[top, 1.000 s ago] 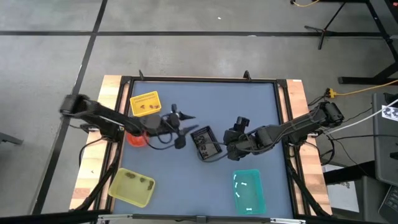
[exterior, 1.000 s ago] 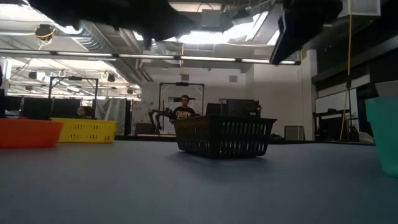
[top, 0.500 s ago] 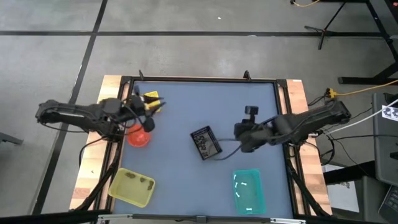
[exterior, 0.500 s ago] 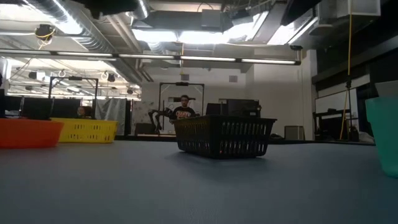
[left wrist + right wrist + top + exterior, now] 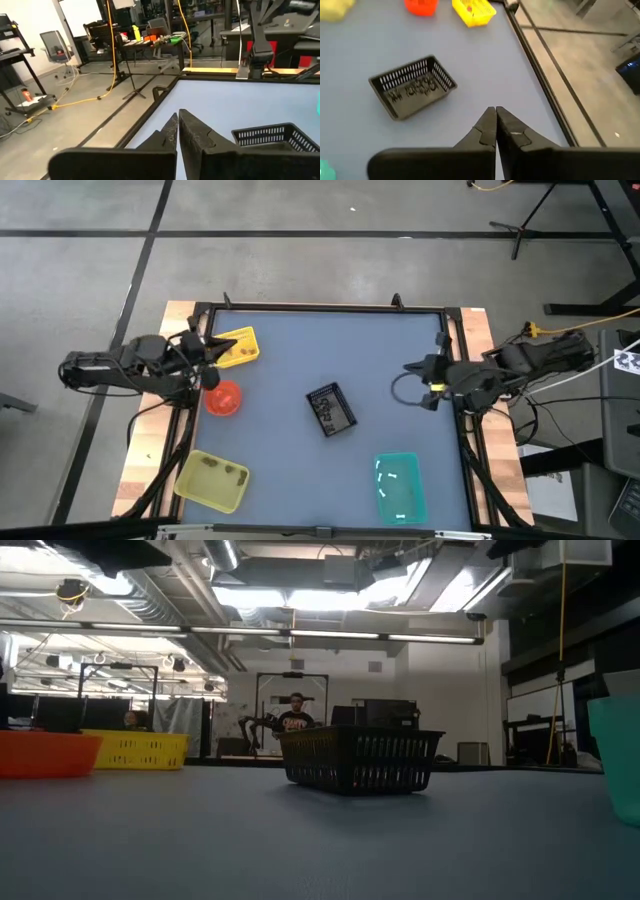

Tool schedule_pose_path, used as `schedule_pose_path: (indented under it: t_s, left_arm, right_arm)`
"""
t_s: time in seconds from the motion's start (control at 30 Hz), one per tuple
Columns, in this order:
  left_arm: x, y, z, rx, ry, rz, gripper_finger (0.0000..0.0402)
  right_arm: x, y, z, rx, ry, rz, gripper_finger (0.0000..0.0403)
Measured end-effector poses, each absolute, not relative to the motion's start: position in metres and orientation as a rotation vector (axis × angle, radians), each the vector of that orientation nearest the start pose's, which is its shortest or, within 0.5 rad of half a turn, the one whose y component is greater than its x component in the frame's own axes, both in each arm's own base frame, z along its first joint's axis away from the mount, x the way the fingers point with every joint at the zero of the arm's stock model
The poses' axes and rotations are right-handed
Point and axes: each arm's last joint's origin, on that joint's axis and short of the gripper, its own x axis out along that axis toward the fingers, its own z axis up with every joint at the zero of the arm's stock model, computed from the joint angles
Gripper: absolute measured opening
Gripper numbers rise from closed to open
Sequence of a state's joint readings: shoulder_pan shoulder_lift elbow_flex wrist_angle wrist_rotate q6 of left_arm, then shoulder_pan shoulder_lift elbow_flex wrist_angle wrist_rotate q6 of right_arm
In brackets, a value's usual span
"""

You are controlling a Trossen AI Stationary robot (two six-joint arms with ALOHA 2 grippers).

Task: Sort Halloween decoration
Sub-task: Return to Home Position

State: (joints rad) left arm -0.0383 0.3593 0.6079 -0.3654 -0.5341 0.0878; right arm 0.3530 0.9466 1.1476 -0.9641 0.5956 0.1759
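Observation:
The black tray (image 5: 331, 409) stands on the blue table's middle, with small dark Halloween decoration pieces (image 5: 414, 89) lying on its floor. White pieces (image 5: 391, 477) lie in the teal container (image 5: 400, 485). Dark ones (image 5: 224, 470) lie in the yellow-green tray (image 5: 212, 479). My left gripper (image 5: 218, 348) (image 5: 176, 116) is shut and empty, raised at the table's left edge over the yellow basket (image 5: 236, 347). My right gripper (image 5: 408, 367) (image 5: 495, 109) is shut and empty, raised near the right edge, pointing slantwise down toward the black tray.
An orange container (image 5: 223, 397) sits near the left edge, just nearer than the yellow basket. The table has a dark frame rail (image 5: 320, 308) and wooden side strips. Bare blue surface lies around the black tray. A person (image 5: 296, 718) sits in the room beyond.
Both grippers have drawn back from the table's middle and risen. The left has gone toward the left edge and the right toward the right edge. Both have shut with nothing between their fingers. The black tray and the containers have stayed in place.

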Motion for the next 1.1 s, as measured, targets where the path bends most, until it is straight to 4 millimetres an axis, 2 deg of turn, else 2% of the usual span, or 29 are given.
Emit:
schedule_pose_path:
  t_s: [0.2,0.4,0.6,0.83,1.1]
  left_arm:
    - [0.075,0.011,0.296,0.084,0.116,0.457,0.0000]
    - [0.072,0.011,0.273,0.073,0.112,0.454,0.0000]
    - [0.072,0.011,0.248,0.042,0.045,0.457,0.0000]
    - [0.076,0.010,0.220,0.024,-0.022,0.435,0.0000]
    - [0.084,0.010,0.195,0.010,0.035,0.438,0.0000]
  right_arm:
    - [0.130,0.031,0.330,-0.127,0.470,-0.264,0.0004]
    - [0.112,0.025,0.292,-0.086,0.365,-0.231,0.0005]
    - [0.098,0.020,0.269,-0.028,0.250,-0.204,0.0005]
    - [0.099,0.022,0.241,0.004,0.141,-0.120,0.0005]
    - [0.104,0.024,0.210,0.000,0.148,-0.114,0.0005]
